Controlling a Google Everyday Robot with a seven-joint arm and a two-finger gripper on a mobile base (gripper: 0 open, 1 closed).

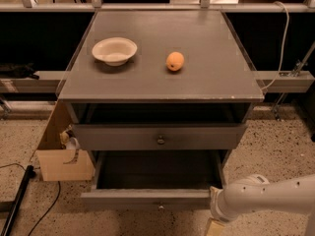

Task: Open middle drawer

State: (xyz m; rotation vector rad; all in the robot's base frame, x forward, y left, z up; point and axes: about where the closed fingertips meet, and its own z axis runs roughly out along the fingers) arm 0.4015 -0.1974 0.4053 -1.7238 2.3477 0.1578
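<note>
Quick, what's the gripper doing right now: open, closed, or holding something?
Gripper: open; it sits low by the front right corner of the pulled-out middle drawer.

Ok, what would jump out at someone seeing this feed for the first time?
The middle drawer stands pulled out below the upper drawer, its plain grey inside showing. The white arm reaches in from the lower right, its tool by that drawer's right front corner. On the cabinet top sit a white bowl and an orange fruit.

Grey cabinet top carries a white bowl and orange (apart); gripper low at right.
</note>
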